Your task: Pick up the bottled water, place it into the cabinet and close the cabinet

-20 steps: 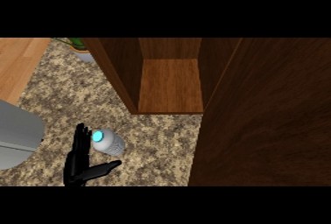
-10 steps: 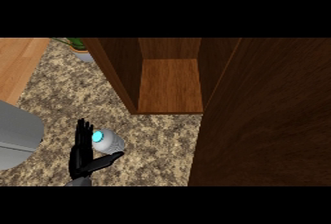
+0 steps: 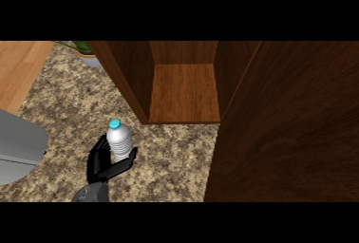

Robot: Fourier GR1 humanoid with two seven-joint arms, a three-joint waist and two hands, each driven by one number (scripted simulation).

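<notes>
The bottled water (image 3: pixel 120 141), clear with a ribbed body and a blue cap, stands out from my left hand (image 3: pixel 100 165) at the lower left of the head view, cap pointing to the far side. My fingers lie along its left side and my thumb curls against its right side, hiding its base. It sits over the speckled counter (image 3: pixel 168 152), short of the open wooden cabinet (image 3: pixel 184 93) and left of its front edge. My right hand does not show.
The cabinet's open door (image 3: pixel 288 123) fills the right side as a large dark wood panel. A grey rounded object (image 3: pixel 17 147) sits at the left edge. A potted plant (image 3: pixel 84 51) stands at the far left, beside a light wood surface (image 3: pixel 21 66).
My left hand has closed round the bottle and moved it toward the cabinet. More of the bottle's body now shows.
</notes>
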